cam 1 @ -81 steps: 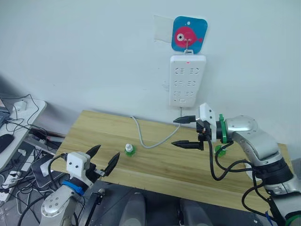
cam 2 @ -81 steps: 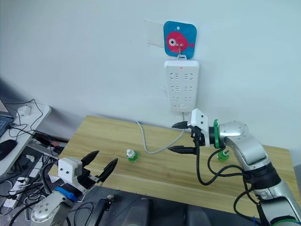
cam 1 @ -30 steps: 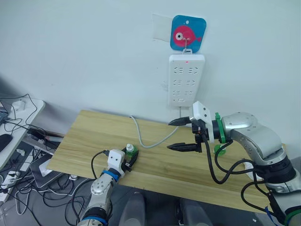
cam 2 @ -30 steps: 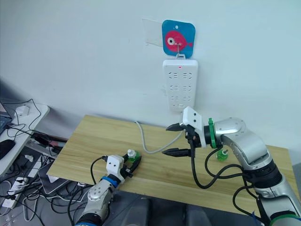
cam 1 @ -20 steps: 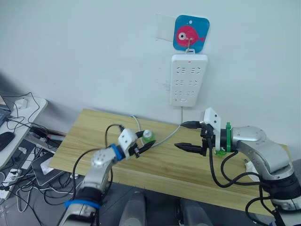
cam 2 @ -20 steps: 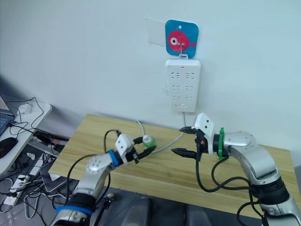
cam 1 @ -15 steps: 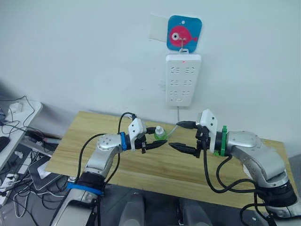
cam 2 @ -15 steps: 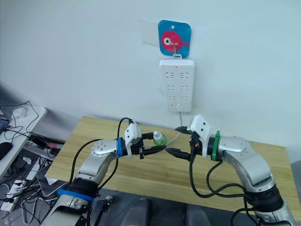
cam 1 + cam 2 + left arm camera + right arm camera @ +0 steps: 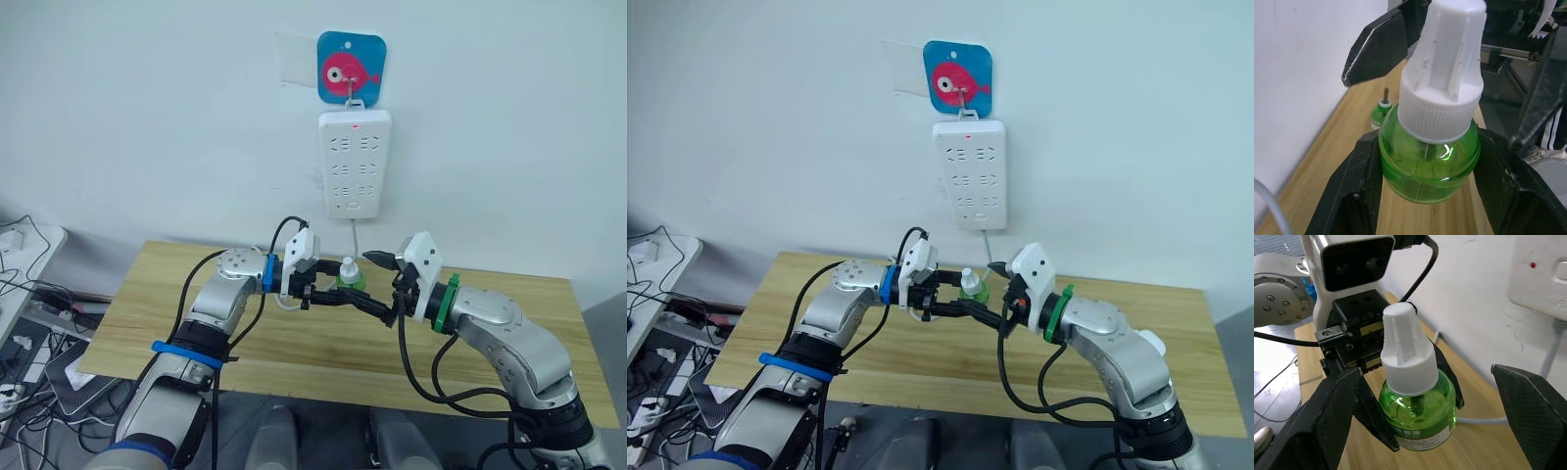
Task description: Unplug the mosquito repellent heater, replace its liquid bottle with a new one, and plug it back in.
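Left gripper [image 9: 1427, 196] clamps the green liquid bottle [image 9: 1431, 155] by its body, white cap [image 9: 1406, 352] upright, held above the wooden table [image 9: 294, 343]. Right gripper [image 9: 1425, 406] faces it, fingers spread either side of the bottle. A second bottle [image 9: 1380, 109] stands on the table beyond. Power strip [image 9: 354, 162] hangs on the wall.

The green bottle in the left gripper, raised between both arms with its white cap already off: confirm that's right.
Not quite: the white cap is on the green bottle. The left wrist view shows it seated on the neck, with the left gripper shut on the body. The rest holds: the bottle is raised between both arms, facing the open right gripper.
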Robot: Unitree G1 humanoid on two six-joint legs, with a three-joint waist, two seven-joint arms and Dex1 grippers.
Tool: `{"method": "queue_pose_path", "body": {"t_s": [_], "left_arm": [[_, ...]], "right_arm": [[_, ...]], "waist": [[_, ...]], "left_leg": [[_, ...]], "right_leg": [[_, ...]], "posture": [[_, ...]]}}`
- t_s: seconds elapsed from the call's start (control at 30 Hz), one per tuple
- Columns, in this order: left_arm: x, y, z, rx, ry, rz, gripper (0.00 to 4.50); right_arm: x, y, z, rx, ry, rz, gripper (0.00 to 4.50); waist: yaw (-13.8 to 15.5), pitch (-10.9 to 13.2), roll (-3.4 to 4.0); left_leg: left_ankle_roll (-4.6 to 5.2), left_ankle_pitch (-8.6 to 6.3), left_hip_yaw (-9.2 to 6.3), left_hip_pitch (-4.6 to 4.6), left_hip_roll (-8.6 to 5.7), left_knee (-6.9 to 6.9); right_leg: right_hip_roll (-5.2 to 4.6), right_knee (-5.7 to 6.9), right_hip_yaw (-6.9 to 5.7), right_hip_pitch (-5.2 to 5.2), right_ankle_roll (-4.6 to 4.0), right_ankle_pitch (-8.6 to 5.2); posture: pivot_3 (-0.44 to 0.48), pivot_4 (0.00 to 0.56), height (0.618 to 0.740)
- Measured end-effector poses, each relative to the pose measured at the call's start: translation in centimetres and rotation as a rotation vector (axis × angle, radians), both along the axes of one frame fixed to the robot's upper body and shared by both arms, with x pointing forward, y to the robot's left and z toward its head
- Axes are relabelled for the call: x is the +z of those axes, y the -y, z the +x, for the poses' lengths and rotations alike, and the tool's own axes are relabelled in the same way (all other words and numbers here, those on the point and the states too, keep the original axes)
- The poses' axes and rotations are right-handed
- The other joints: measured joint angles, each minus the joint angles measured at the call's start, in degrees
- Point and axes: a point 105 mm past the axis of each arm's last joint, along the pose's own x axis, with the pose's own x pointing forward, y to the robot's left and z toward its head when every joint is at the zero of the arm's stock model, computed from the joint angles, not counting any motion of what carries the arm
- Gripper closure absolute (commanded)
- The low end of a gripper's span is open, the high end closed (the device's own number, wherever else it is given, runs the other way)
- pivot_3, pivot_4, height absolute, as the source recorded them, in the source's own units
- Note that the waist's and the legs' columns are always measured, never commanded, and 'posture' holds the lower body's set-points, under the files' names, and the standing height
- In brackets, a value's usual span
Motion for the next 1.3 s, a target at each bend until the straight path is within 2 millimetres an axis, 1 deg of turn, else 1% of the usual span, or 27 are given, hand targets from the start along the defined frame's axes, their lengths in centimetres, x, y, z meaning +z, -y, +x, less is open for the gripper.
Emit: {"method": "queue_pose_path", "body": {"t_s": [0.13, 0.17, 0.23, 0.27, 0.43, 0.57, 0.7, 0.8, 0.93, 1.0, 1.03, 1.13, 1.17, 1.2, 1.27, 1.3], "left_arm": [[0.0, 0.2, 0.0, -0.003, -0.006, -0.004, 2.25], [-0.1, 0.2, 0.0, 0.001, -0.011, -0.003, 2.25], [-0.1, 0.0, 0.0, 0.006, -0.017, 0.003, 2.25], [-0.1, 0.0, 0.0, 0.005, -0.017, 0.004, 2.25], [-0.1, 0.0, -0.1, -0.002, -0.014, 0.005, 2.25], [0.0, -0.3, -0.6, -0.052, -0.002, 0.012, 2.25], [-0.1, -0.6, -1.6, -0.162, 0.036, 0.035, 2.25], [-0.5, -0.9, -2.1, -0.213, 0.045, 0.069, 2.25], [-0.9, -1.1, -2.3, -0.225, 0.042, 0.094, 2.25], [-0.8, -1.2, -2.3, -0.22, 0.038, 0.094, 2.25], [-0.8, -1.1, -2.3, -0.22, 0.035, 0.093, 2.25], [-0.8, -0.5, -2.6, -0.234, 0.037, 0.077, 2.25], [-0.8, -0.4, -2.6, -0.233, 0.035, 0.074, 2.25], [-0.8, -0.3, -2.6, -0.226, 0.032, 0.071, 2.25], [-0.9, -0.4, -2.5, -0.211, 0.024, 0.068, 2.25], [-1.0, -0.4, -2.4, -0.201, 0.019, 0.067, 2.25]], "right_arm": [[0.1, -0.2, -0.1, 0.009, -0.002, 0.013, 2.36], [0.0, -0.4, -0.2, 0.02, -0.006, 0.017, 2.83], [0.0, -0.5, -0.3, 0.024, -0.005, 0.015, 3.38], [0.0, -0.5, -0.3, 0.025, -0.004, 0.013, 3.45], [0.1, -0.5, -0.4, 0.052, 0.002, 0.001, 3.45], [0.4, -0.6, -0.5, 0.18, 0.022, -0.053, 3.45], [0.7, -1.0, -0.6, 0.485, 0.049, -0.142, 3.45], [0.2, -1.2, -0.1, 0.672, 0.067, -0.19, 3.45], [-0.2, -1.5, 0.8, 0.81, 0.076, -0.218, 3.45], [0.0, -1.6, 1.1, 0.845, 0.079, -0.228, 2.71], [0.1, -1.7, 1.2, 0.853, 0.082, -0.23, 2.48], [0.2, -1.8, 1.1, 0.867, 0.077, -0.225, 1.41], [0.2, -1.5, 1.1, 0.862, 0.068, -0.228, 1.15], [0.1, -0.7, 0.9, 0.845, 0.053, -0.234, 0.72], [-0.2, 1.0, 0.8, 0.791, 0.022, -0.251, 0.04], [-0.3, 1.9, 0.7, 0.755, 0.005, -0.251, 0.04]], "waist": [[-0.13, -0.02, 0.0], [-0.15, -0.02, 0.01], [-0.16, -0.03, 0.01], [-0.11, -0.03, 0.01], [-0.06, -0.03, 0.01], [-0.07, -0.03, 0.01], [-0.06, -0.03, 0.01], [0.01, -0.03, 0.01], [0.25, -0.03, 0.01], [0.37, -0.03, 0.01], [0.45, -0.02, 0.01], [0.71, -0.02, 0.01], [0.89, -0.02, 0.02], [1.33, -0.02, 0.02], [1.86, -0.02, 0.02], [2.0, -0.01, 0.03]], "left_leg": [[0.02, 0.04, -0.05, 0.01, 0.0, 0.0], [0.02, 0.04, -0.07, 0.01, 0.01, 0.0], [0.02, 0.04, -0.1, 0.0, 0.01, 0.0], [0.02, 0.04, -0.11, -0.01, 0.01, 0.0], [0.01, 0.05, -0.11, -0.02, 0.0, 0.02], [0.04, 0.06, -0.13, -0.01, 0.0, 0.04], [0.08, 0.08, -0.12, 0.02, -0.04, 0.09], [0.1, 0.09, -0.16, 0.03, -0.04, 0.09], [0.1, 0.09, -0.22, 0.01, -0.01, 0.12], [0.08, 0.1, -0.25, -0.01, -0.01, 0.13], [0.06, 0.11, -0.27, -0.02, -0.01, 0.13], [0.06, 0.11, -0.32, -0.04, 0.03, 0.18], [0.07, 0.11, -0.33, -0.06, 0.02, 0.23], [0.07, 0.1, -0.37, -0.1, 0.02, 0.3], [0.09, 0.09, -0.49, -0.25, 0.02, 0.5], [0.1, 0.08, -0.62, -0.4, 0.01, 0.64]], "right_leg": [[0.05, 0.05, 0.0, 0.0, 0.0, 0.0], [0.07, 0.06, -0.02, 0.0, 0.0, 0.0], [0.08, 0.06, -0.03, -0.01, 0.0, 0.0], [0.08, 0.05, -0.04, -0.01, 0.0, 0.0], [0.06, 0.06, -0.04, -0.01, 0.0, 0.0], [0.08, 0.1, -0.07, -0.01, 0.0, 0.0], [0.07, 0.11, -0.08, 0.02, -0.01, 0.01], [0.08, 0.13, -0.12, 0.04, -0.01, 0.01], [0.03, 0.12, -0.17, 0.03, -0.01, 0.01], [-0.03, 0.12, -0.19, 0.02, -0.01, 0.01], [-0.07, 0.12, -0.21, 0.02, -0.01, 0.01], [-0.14, 0.15, -0.26, 0.03, -0.01, 0.01], [-0.15, 0.16, -0.27, 0.03, -0.01, 0.01], [-0.15, 0.17, -0.29, 0.03, -0.01, 0.01], [-0.16, 0.18, -0.41, 0.02, -0.01, 0.01], [-0.17, 0.18, -0.54, 0.01, -0.01, 0.01]], "posture": [[-0.001, 0.14, 0.74], [-0.001, 0.14, 0.74], [0.001, 0.142, 0.74], [0.008, 0.146, 0.74], [0.019, 0.152, 0.74], [0.041, 0.151, 0.74], [0.072, 0.145, 0.74], [0.093, 0.149, 0.74], [0.104, 0.149, 0.74], [0.106, 0.156, 0.74], [0.106, 0.162, 0.74], [0.104, 0.164, 0.74], [0.095, 0.168, 0.74], [0.087, 0.17, 0.74], [0.08, 0.168, 0.74], [0.08, 0.168, 0.74]]}}
